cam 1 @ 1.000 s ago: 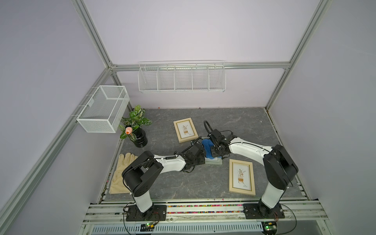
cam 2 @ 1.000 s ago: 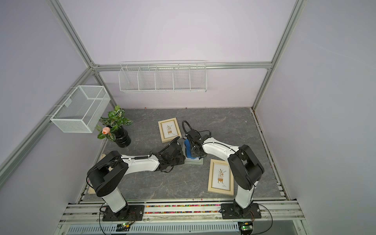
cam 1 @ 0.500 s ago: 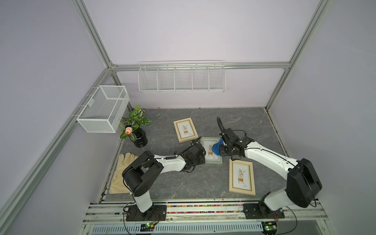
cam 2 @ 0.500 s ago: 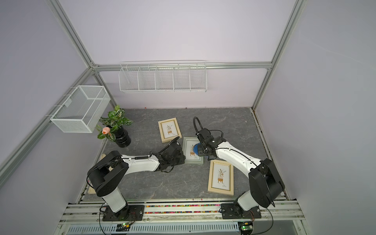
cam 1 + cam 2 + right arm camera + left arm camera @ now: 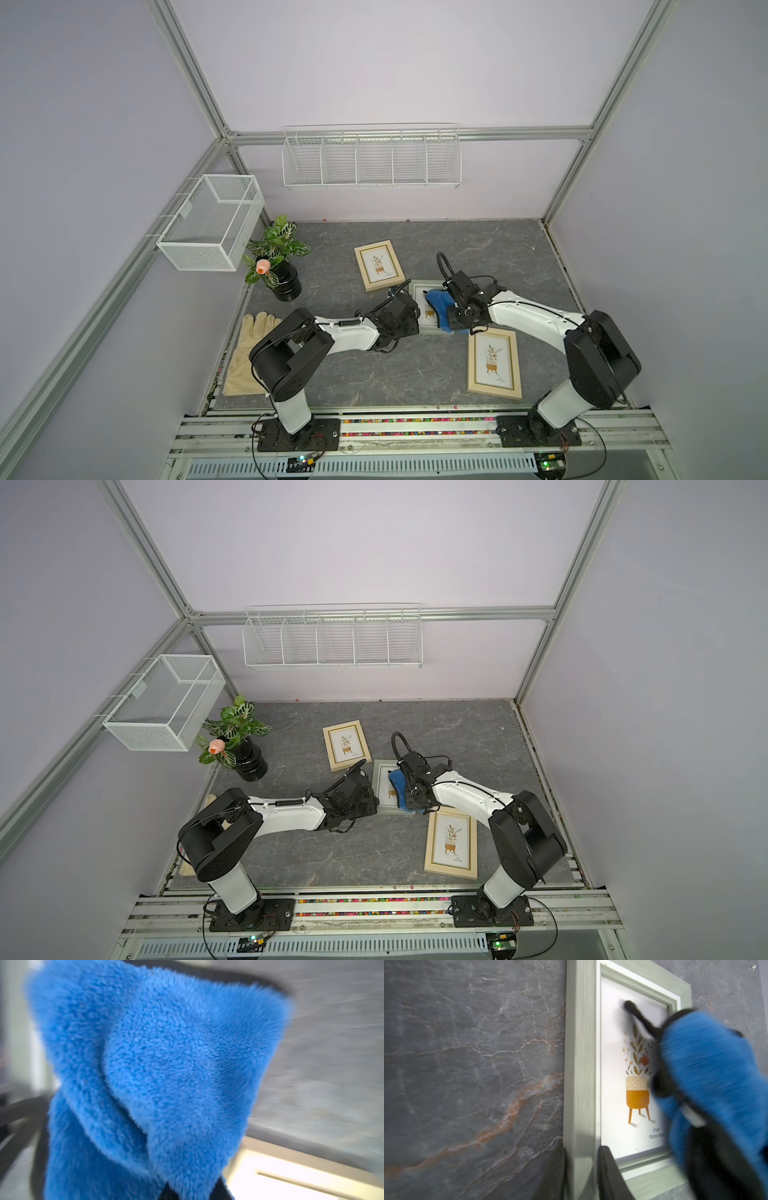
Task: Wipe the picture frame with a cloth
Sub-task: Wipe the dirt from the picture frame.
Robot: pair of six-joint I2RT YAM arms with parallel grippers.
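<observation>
Across both top views, the cloth (image 5: pixel 438 305) (image 5: pixel 399 789) sits bunched on the grey-green picture frame (image 5: pixel 429 331) (image 5: pixel 383 789) on the table (image 5: pixel 374 374); at the left wrist, the left fingers (image 5: pixel 610 1176) clamp its side rail; at the right wrist, the right fingers (image 5: pixel 171 1194) are closed tight on the cloth.

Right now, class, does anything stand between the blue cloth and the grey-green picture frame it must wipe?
Nothing visible does. The blue cloth, held by the right gripper, lies on the grey-green picture frame, over its glass; the left gripper clamps the frame's edge, clear of it.
</observation>
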